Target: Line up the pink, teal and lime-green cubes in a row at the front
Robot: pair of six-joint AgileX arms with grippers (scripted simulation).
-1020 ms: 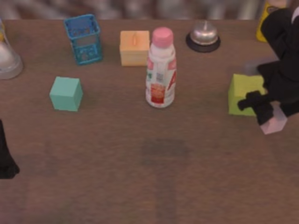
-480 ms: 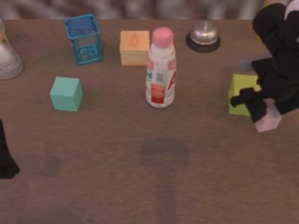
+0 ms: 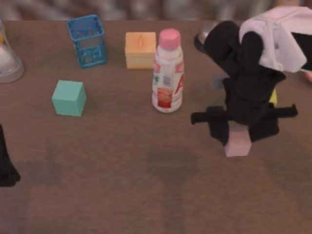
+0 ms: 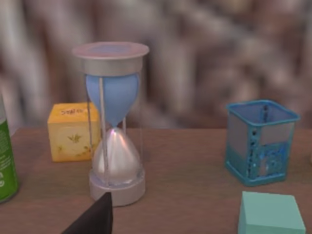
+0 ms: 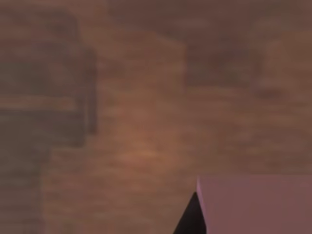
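Observation:
The pale pink cube (image 3: 238, 145) hangs just above the table right of centre, with my right gripper (image 3: 237, 138) shut on it. In the right wrist view the pink cube (image 5: 258, 204) fills the lower corner beside one dark finger (image 5: 192, 220). Behind the right arm only a sliver of the lime-green cube (image 3: 273, 97) shows. The teal cube (image 3: 69, 97) sits alone on the table's left side, and the left wrist view shows this teal cube (image 4: 270, 214) too. My left gripper (image 3: 6, 170) is parked open at the left edge, with one finger (image 4: 95, 219) in view.
A pink-capped bottle (image 3: 168, 70) stands at the centre. At the back are a blue mesh basket (image 3: 87, 40), a pale orange box (image 3: 140, 49) and a bell (image 3: 204, 36) half hidden by the arm. An hourglass (image 4: 113, 122) and a yellow box (image 4: 73, 131) stand at the far left.
My right arm has swung left and toward the front, carrying the pink cube away from the lime-green cube. The arm now covers most of that cube and the bell.

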